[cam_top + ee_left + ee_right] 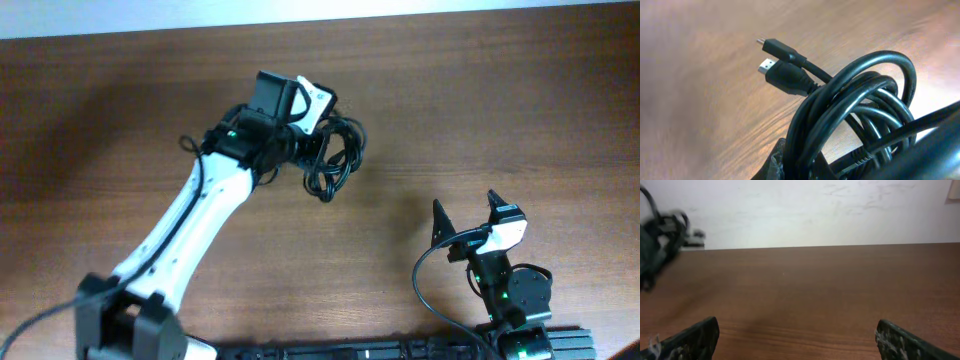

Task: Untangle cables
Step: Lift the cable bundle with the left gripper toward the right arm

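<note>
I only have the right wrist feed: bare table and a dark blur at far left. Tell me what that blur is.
Observer: It is the cables, a coiled black bundle, and the left gripper is shut on it.
Operator: Give me the plug ends.
Observer: The left wrist view shows two sticking out of the coil side by side: a slim plug above a broader plug with a flat metallic tip.
Operator: Place my gripper relative to the bundle.
Observer: From overhead, the right gripper sits well apart from it, to its lower right, open and touching nothing.
</note>
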Tool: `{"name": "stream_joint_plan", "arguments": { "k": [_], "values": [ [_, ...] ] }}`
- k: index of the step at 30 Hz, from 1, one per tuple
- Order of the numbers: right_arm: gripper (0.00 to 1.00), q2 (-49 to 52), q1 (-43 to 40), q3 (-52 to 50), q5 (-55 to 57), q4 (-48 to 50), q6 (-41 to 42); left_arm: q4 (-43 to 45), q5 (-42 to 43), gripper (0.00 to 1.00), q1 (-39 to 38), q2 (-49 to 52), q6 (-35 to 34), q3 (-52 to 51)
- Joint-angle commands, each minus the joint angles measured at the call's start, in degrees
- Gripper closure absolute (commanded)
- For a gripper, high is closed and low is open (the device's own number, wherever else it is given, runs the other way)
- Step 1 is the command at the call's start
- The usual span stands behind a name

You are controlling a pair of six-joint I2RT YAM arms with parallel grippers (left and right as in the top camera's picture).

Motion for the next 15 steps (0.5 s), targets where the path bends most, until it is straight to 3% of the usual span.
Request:
{"name": "stream_joint_plan", "arguments": {
  "k": [1, 8, 15],
  "values": [
    [0.02, -0.44, 0.26, -0.28, 0.46, -0.31, 0.26, 0.68, 11.61, 1.0, -0.02, -5.9, 10.86, 1.68],
    [0.02, -0.44, 0.26, -0.28, -7.02, 0.37, 0.5, 0.5, 11.61, 1.0, -0.02, -12.31, 15.28, 1.68],
    [0.02, -0.44, 0.26, -0.04, -12.96, 1.18, 0.55, 0.63, 11.61, 1.0, -0.02, -16.04, 15.39, 1.68]
  ]
}}
